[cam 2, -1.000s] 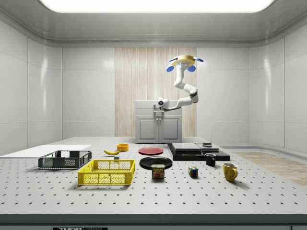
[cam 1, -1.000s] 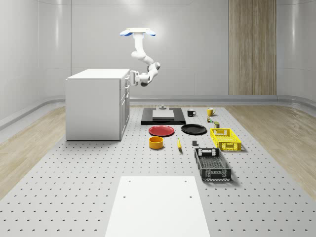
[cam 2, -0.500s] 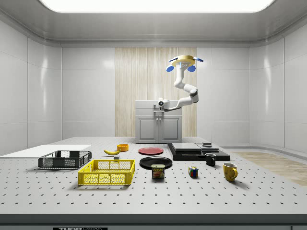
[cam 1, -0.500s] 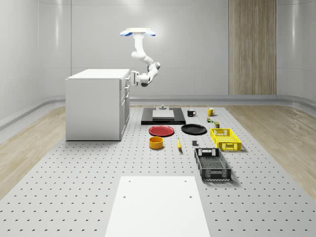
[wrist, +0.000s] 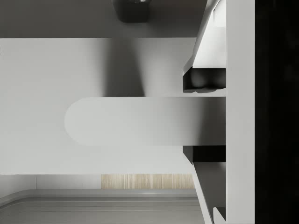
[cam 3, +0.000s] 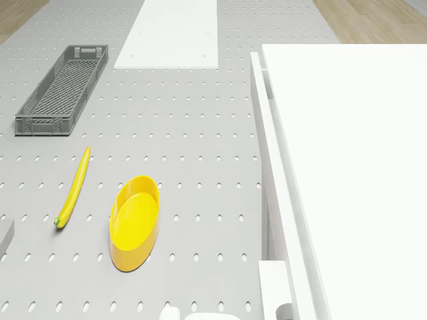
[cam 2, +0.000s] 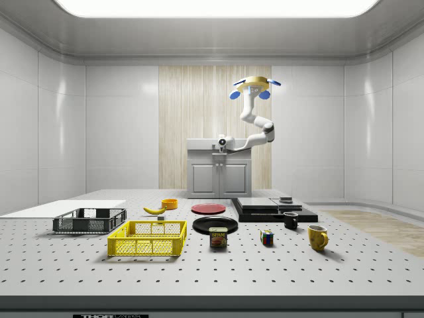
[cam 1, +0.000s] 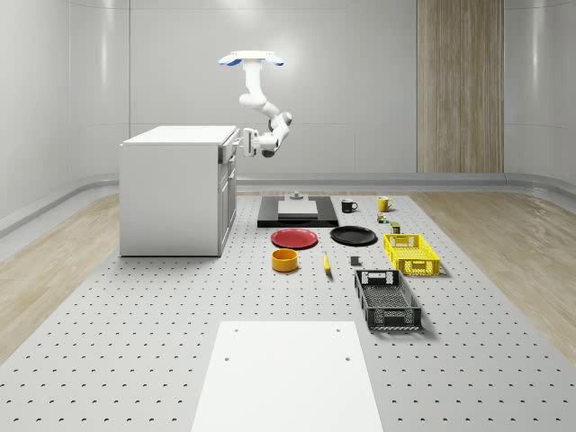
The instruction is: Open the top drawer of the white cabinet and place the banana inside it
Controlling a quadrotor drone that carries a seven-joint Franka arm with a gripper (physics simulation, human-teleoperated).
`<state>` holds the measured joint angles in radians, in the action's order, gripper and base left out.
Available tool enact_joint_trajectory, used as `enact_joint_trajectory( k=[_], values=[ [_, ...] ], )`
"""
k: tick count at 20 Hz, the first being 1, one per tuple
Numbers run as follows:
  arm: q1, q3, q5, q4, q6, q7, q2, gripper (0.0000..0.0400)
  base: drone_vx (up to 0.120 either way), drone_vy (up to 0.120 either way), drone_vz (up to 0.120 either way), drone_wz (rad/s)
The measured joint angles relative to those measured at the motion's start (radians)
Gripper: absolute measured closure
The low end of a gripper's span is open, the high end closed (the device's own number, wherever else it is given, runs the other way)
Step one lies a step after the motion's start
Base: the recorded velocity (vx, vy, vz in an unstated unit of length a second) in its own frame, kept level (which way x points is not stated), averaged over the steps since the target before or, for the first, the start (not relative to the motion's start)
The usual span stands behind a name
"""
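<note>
While drone point(cam 1: 251, 60) hovers beside white cabinet point(cam 1: 171, 189) | fingers point(wrist: 203, 79) straddle top-drawer handle point(wrist: 135, 121), closure unclear | banana point(cam 3: 73, 187) at bench 9 o'clock: light, soft; grip mid-body.

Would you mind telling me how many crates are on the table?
2: a yellow crate toward the side view's near edge, and a dark grey crate to its left, beside the white board.

Yellow bowl point(cam 3: 135, 222) beside banana
</note>
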<state>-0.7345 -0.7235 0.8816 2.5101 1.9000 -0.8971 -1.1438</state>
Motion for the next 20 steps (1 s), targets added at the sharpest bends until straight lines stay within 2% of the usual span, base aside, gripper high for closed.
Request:
enact_joint_trajectory(
  k=[2,3,4,8,14,15,16,20],
  values=[
    [0.000,-0.019,-0.020,-0.008,-0.014,0.023,-0.007,0.0232,0.000,0.000,0.000,0.000],
    [0.005,-0.036,-0.019,-0.004,-0.022,0.078,0.004,0.0244,0.000,0.000,0.000,0.000],
    [0.015,-0.044,-0.016,-0.010,-0.040,0.087,0.013,0.0255,0.000,0.000,0.000,0.000],
    [0.025,-0.077,-0.045,-0.039,-0.084,0.058,0.004,0.0279,0.000,0.000,0.000,0.000],
    [0.026,-0.135,-0.104,-0.090,-0.148,0.017,-0.010,0.0269,0.000,0.000,0.000,0.000],
    [0.014,-0.135,-0.136,-0.109,-0.153,-0.059,-0.038,0.0191,0.000,0.000,0.000,0.000],
    [0.001,-0.159,-0.163,-0.108,-0.152,0.019,-0.048,0.0216,0.000,0.000,0.000,0.000],
    [-0.005,-0.200,-0.187,-0.148,-0.194,-0.003,-0.051,0.0266,0.000,0.000,0.000,0.000]
  ],
)
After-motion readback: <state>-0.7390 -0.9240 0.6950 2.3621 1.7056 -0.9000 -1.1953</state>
